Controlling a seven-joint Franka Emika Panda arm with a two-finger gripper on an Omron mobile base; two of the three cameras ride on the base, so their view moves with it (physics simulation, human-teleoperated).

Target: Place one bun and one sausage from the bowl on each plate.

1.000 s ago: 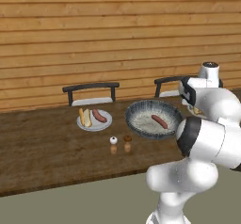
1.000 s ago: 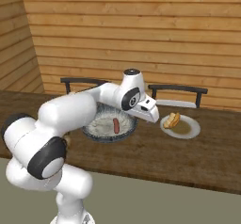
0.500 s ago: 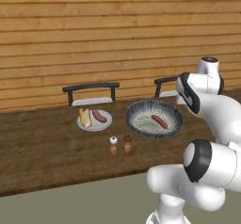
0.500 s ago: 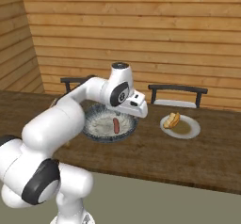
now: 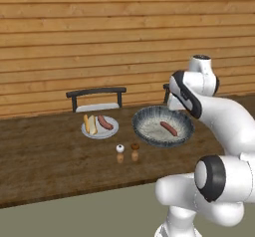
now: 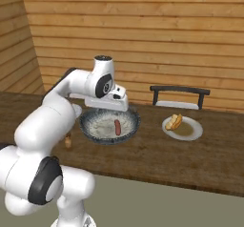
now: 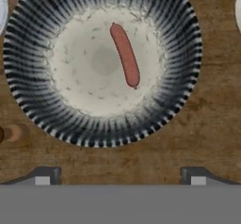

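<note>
The bowl (image 7: 33,91) lies straight below my open gripper (image 7: 120,177), and one sausage (image 7: 125,55) rests in it, right of its centre. From the right base view the gripper (image 6: 107,108) hangs over the bowl (image 6: 88,128) and the sausage (image 6: 116,127), with nothing between its fingers. To the right, a plate (image 6: 189,132) carries a bun (image 6: 174,121). In the left base view the gripper (image 5: 174,103) hovers at the bowl's (image 5: 137,129) far right rim, and the left plate (image 5: 111,130) holds a bun (image 5: 89,124) and a sausage (image 5: 104,122).
Two small shakers (image 5: 120,153) (image 5: 135,152) stand on the wooden table in front of the bowl. One of them shows as a brown shaker (image 7: 12,133) in the hand view. Dark chairs (image 5: 96,97) (image 6: 180,95) stand behind the table along the plank wall.
The arm has swung left, from beside the right plate to over the bowl. The gripper has stayed open and empty.
</note>
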